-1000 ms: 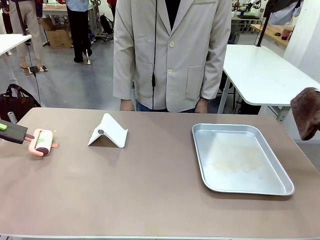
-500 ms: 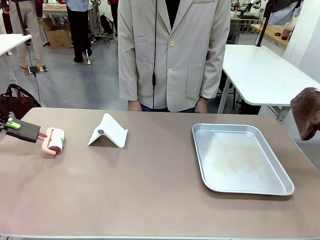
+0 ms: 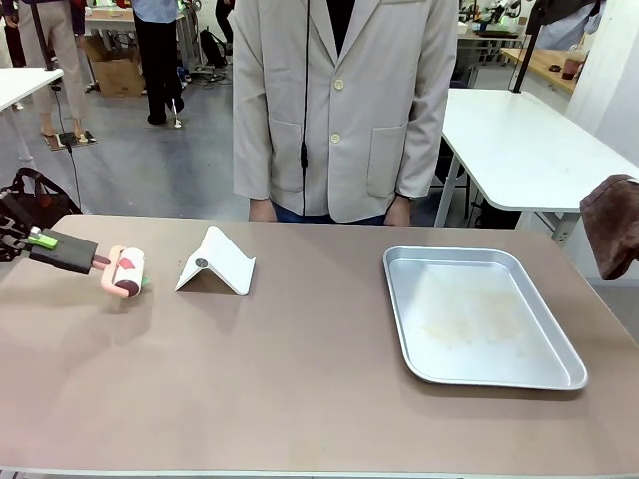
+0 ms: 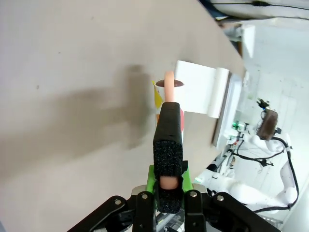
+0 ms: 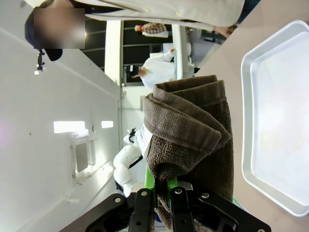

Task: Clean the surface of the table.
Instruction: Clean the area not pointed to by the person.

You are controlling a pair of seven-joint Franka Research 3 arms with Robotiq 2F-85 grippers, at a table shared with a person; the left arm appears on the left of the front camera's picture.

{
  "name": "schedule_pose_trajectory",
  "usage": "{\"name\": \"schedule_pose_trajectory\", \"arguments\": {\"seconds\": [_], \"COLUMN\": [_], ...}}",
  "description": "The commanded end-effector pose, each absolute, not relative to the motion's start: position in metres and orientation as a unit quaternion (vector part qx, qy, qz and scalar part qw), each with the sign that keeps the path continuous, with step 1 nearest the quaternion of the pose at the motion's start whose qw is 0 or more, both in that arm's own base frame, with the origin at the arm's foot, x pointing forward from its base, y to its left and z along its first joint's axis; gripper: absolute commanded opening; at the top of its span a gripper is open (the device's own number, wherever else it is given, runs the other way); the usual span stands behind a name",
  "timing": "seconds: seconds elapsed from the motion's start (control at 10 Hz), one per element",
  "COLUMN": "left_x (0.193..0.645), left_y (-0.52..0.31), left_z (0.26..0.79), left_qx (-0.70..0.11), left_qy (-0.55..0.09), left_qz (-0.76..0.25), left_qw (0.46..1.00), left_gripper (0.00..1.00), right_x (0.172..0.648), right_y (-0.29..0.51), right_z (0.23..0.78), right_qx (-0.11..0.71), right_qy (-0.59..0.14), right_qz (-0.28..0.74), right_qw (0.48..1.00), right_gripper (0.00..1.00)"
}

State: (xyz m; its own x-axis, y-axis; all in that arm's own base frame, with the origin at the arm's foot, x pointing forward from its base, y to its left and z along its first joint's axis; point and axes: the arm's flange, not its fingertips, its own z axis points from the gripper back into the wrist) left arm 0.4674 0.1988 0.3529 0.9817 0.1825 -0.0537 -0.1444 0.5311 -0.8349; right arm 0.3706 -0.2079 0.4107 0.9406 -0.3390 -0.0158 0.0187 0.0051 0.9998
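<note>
Though close, table below left pincer

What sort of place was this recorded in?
Probably a lab or workshop: the brown table faces an open grey floor with white work tables, a cardboard box and people standing about.

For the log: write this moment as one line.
left gripper: shut on lint roller | right gripper: shut on brown cloth | table: tray

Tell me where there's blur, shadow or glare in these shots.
Front view: the pink-handled lint roller looks blurred. Left wrist view: its broad shadow lies on the brownish matte table. Right wrist view: the silver metal tray looks washed out.
</note>
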Motion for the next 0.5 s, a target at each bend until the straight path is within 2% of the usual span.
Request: {"name": "schedule_pose_trajectory", "arguments": {"seconds": [0.0, 0.4], "left_x": [0.450, 0.393], "left_y": [0.217, 0.270], "left_z": [0.382, 0.429], "left_qx": [-0.542, -0.613], "left_qy": [-0.041, -0.056], "left_qz": [0.063, 0.015], "left_qw": [0.837, 0.788], "left_gripper": [0.03, 0.03], "right_x": [0.370, 0.370], "right_y": [-0.207, -0.207], "right_z": [0.417, 0.417], "right_qx": [0.692, 0.692], "right_qy": [-0.109, -0.109], "right_qz": [-0.134, -0.134], "right_qw": [0.701, 0.701], "right_gripper": [0.11, 0.11]}}
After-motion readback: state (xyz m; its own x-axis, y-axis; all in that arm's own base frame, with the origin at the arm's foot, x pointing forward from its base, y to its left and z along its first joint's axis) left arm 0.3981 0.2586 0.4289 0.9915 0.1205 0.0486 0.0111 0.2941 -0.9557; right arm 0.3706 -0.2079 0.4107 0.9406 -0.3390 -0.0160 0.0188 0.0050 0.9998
